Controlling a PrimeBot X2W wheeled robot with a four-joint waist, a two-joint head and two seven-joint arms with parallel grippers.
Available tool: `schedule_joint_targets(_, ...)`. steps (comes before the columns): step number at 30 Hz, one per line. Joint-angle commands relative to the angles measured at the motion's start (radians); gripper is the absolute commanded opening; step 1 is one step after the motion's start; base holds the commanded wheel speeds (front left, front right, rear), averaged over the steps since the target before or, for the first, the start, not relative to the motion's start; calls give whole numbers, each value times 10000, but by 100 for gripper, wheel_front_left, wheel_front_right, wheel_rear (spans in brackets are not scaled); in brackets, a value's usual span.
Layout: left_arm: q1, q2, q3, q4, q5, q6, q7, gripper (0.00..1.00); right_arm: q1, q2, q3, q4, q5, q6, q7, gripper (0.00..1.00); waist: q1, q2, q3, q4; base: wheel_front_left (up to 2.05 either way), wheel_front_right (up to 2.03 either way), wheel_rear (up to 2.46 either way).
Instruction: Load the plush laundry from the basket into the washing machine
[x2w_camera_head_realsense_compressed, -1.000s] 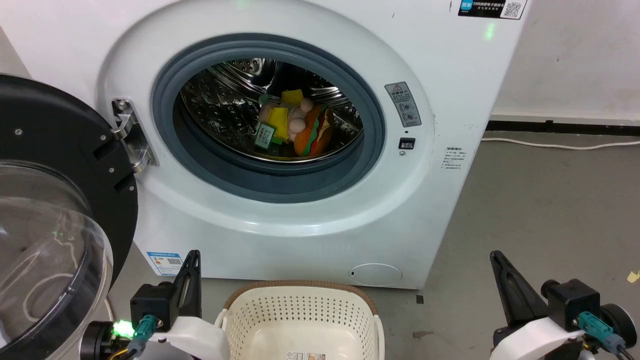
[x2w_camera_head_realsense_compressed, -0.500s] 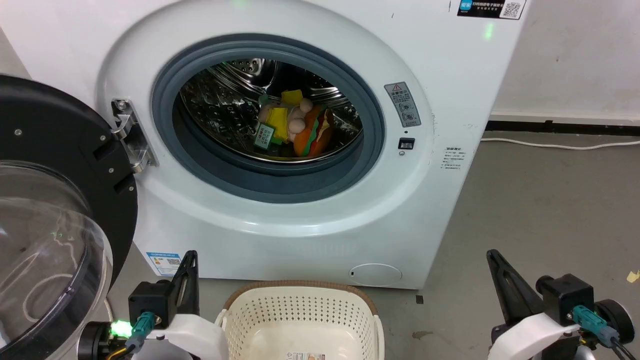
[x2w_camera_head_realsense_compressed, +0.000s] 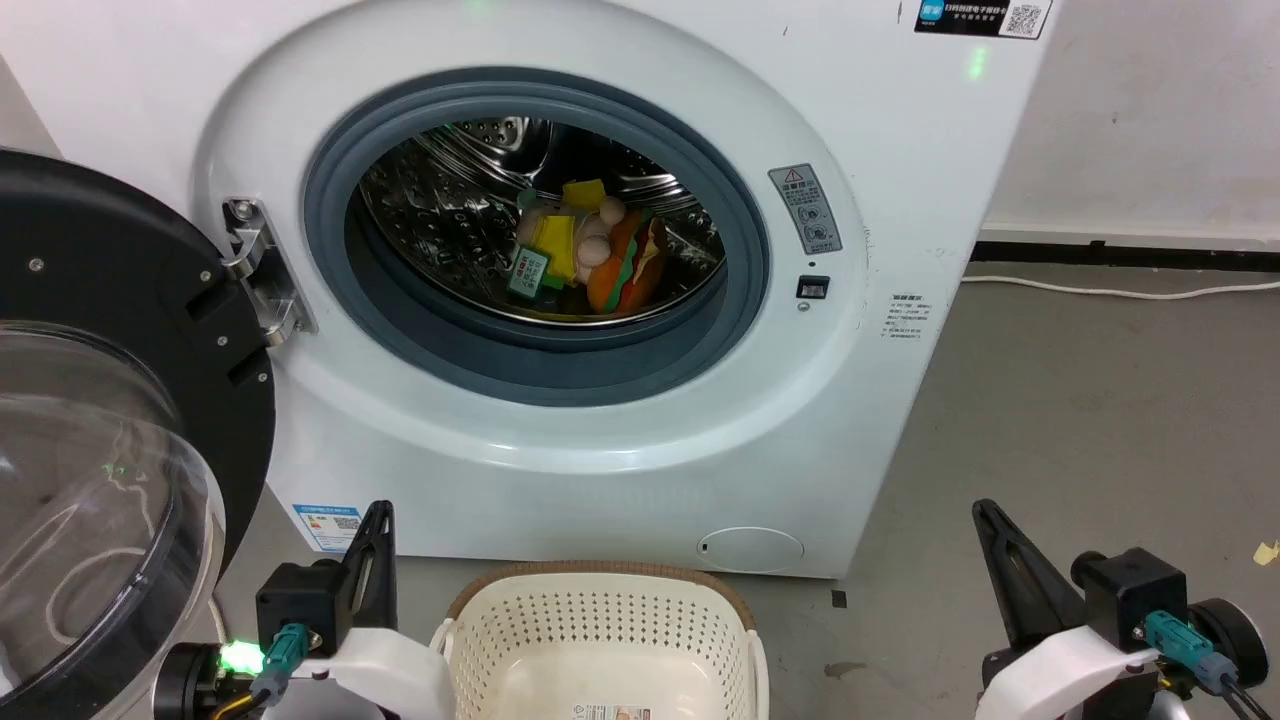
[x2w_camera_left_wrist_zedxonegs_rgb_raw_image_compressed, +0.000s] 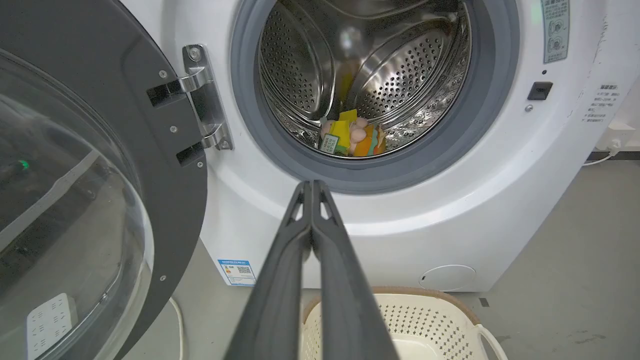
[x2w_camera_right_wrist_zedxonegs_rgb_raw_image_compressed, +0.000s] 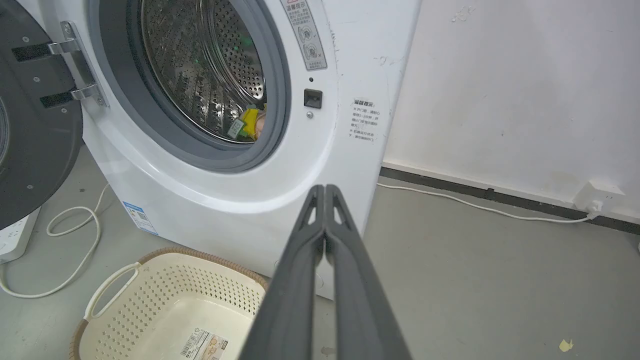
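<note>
Plush laundry (x2w_camera_head_realsense_compressed: 592, 255), where is it?
Inside the washing machine (x2w_camera_head_realsense_compressed: 900, 180), low in the steel drum (x2w_camera_head_realsense_compressed: 440, 210), hamburger beside the pink figure. The door (x2w_camera_head_realsense_compressed: 90, 260) stands open on the left.
And the basket (x2w_camera_head_realsense_compressed: 600, 570)?
On the floor before the machine, label sticker (x2w_camera_right_wrist_zedxonegs_rgb_raw_image_compressed: 205, 345) showing on its bottom.
Grippers?
Left gripper (x2w_camera_left_wrist_zedxonegs_rgb_raw_image_compressed: 311, 184) and right gripper (x2w_camera_right_wrist_zedxonegs_rgb_raw_image_compressed: 325, 187) flank the basket, each clenched on nothing.

Light: was bright and even, with no hard shadows | Glare: sharp highlights sat on the steel drum (x2w_camera_left_wrist_zedxonegs_rgb_raw_image_compressed: 400, 75), pale reflections in the clear door dome (x2w_camera_head_realsense_compressed: 90, 480), small green glints on the washing machine (x2w_camera_head_realsense_compressed: 600, 470) front | Focus: head view was crisp | Distortion: wrist views bowed straight lines near the edges, as wide-angle lenses do.
</note>
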Motion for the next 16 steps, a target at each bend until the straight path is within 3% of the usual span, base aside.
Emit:
schedule_joint_targets(1, -51, 1, 5, -41, 20, -43, 3, 0, -119, -14, -5, 28, -76, -9, 14, 0, 0, 0, 0, 1, 0, 0, 0)
schedule_joint_targets(16, -51, 1, 5, -41, 20, -43, 3, 0, -119, -14, -5, 28, -76, -9, 14, 0, 0, 0, 0, 1, 0, 0, 0)
